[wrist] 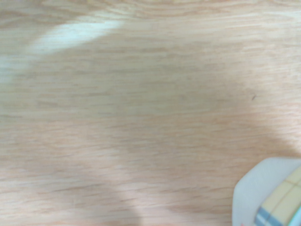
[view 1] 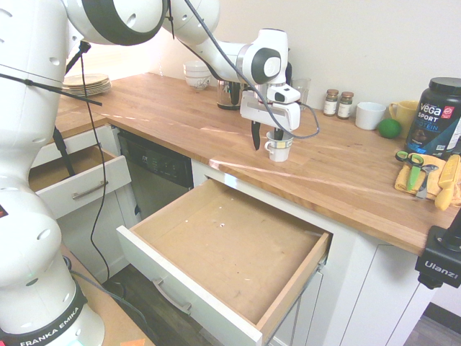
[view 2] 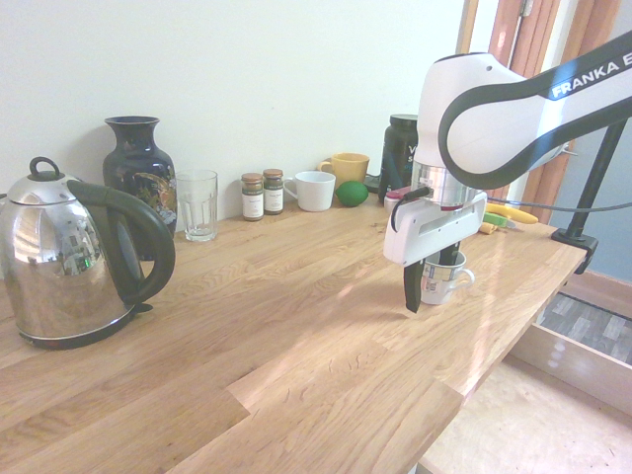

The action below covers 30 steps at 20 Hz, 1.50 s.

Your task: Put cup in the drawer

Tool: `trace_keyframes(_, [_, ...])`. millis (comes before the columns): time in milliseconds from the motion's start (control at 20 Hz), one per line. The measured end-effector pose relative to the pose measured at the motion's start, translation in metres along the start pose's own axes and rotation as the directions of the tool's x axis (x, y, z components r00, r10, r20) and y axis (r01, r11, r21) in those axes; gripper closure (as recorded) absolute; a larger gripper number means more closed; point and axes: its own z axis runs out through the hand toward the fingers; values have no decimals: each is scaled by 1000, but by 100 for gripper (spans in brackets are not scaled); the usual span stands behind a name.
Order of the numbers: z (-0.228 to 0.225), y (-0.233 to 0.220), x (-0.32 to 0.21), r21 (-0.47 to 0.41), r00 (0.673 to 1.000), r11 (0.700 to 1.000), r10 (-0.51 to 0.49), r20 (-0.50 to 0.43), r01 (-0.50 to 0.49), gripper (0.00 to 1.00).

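Observation:
The cup [view 1: 279, 148] is a small white teacup with a checked, coloured band below its rim, standing upright on the wooden counter [view 1: 338, 173] near the front edge. My gripper [view 1: 266, 138] hangs straight down over it, open. One finger [view 1: 256, 135] is outside the cup on the side away from the handle, and the other dips inside the rim. In the second exterior view the cup [view 2: 441, 281] has its handle facing away from the outer finger [view 2: 412, 291]. The drawer [view 1: 230, 245] is pulled wide open below the counter, its wooden bottom bare. A white curved surface [wrist: 265, 193] with checked markings shows in the wrist view.
A smaller drawer [view 1: 79, 184] stands open to the left, past the dishwasher [view 1: 155, 173]. Along the wall are a plain mug [view 1: 369, 115], spice jars [view 1: 337, 103], a glass [view 2: 197, 204], a vase [view 2: 138, 168] and a kettle [view 2: 69, 267]. Scissors on a yellow cloth [view 1: 418, 173] lie to the right.

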Motion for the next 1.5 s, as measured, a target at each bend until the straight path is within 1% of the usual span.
trace_keyframes(1150, [-1, 2, 2, 5, 1000, 1000, 4, -6, -4, 100])
trace_keyframes(1500, [-14, 10, -6, 10, 1000, 1000, 2, -8, -2, 100])
